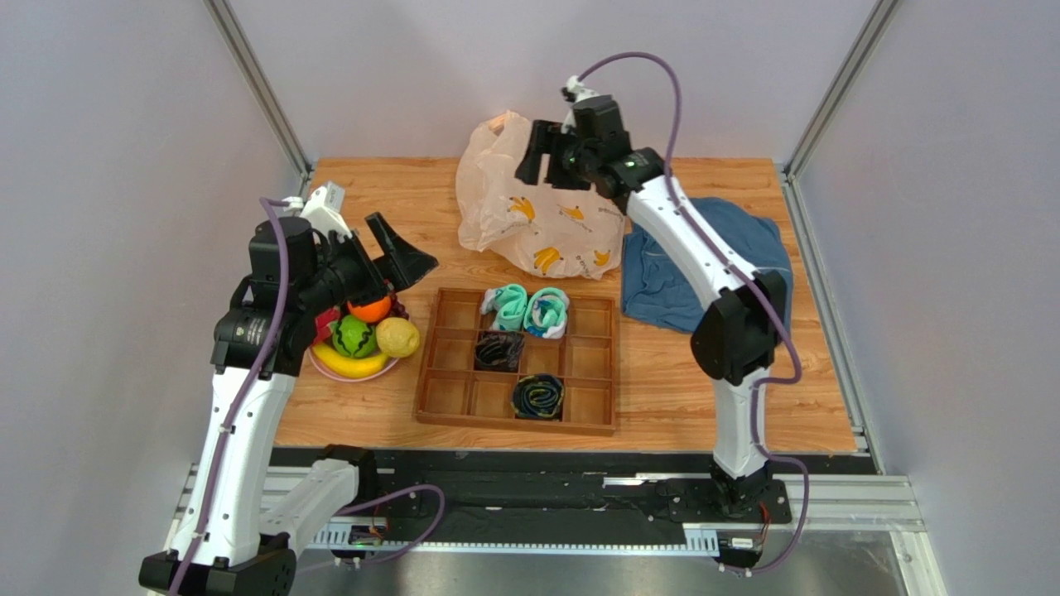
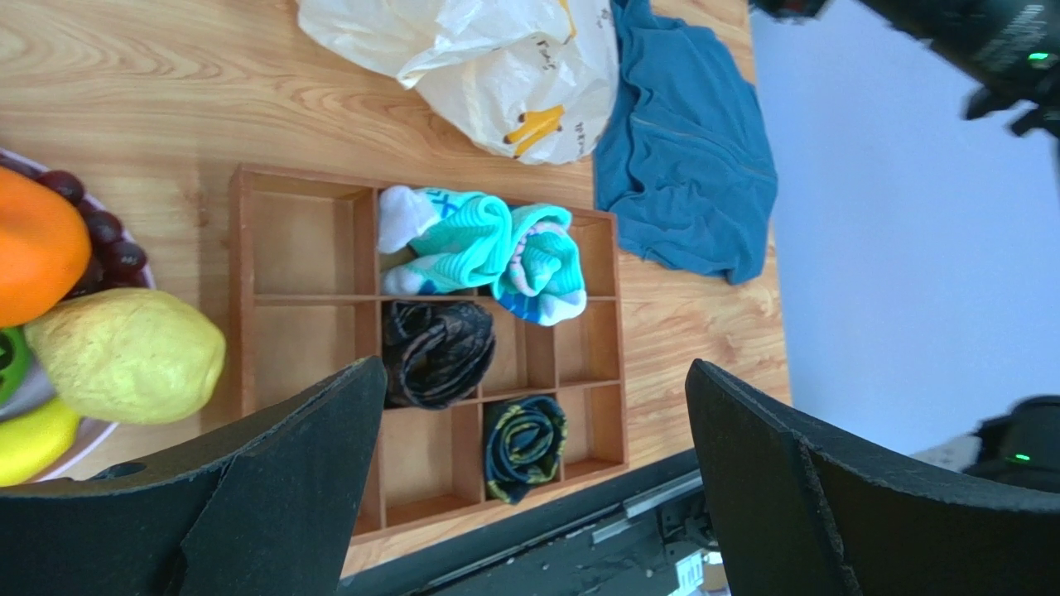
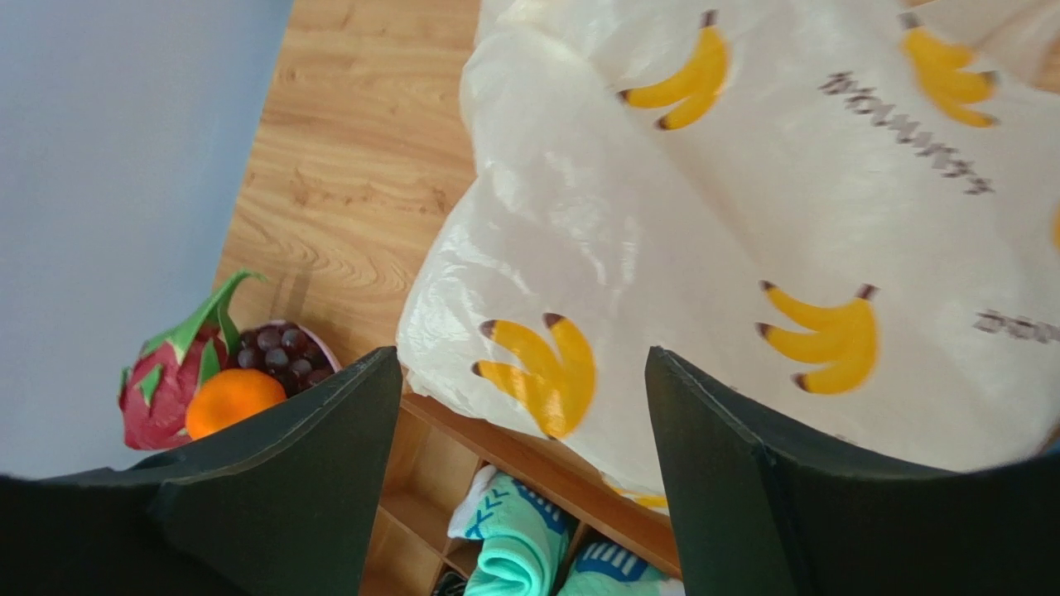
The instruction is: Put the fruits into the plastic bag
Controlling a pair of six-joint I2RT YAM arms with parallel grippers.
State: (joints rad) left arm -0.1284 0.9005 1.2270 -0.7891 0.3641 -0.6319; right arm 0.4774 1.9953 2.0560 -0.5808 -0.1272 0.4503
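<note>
Right wrist view: the right gripper (image 3: pixel 520 363) holds its two dark, matte, wedge-shaped fingers spread with nothing between them. Beyond the tips lies the plastic bag (image 3: pixel 747 224), thin crinkled cream film printed with yellow bananas and short lines of dark characters too small to read. Outside one finger, partly hidden by it, sit the scaly red-pink dragon fruit (image 3: pixel 156 391) and the beaded dark grapes (image 3: pixel 280 348). The left gripper (image 2: pixel 535 373) also stands wide open and empty. Between its fingers shows a wooden compartment tray (image 2: pixel 305 298) with rolled socks (image 2: pixel 485 248). Just outside one finger lie the dimpled lemon (image 2: pixel 125 354), the smooth orange (image 2: pixel 31 248) and the banana (image 2: pixel 31 441), which is cut off by the frame edge. All these fruits lie well apart from the bag.
</note>
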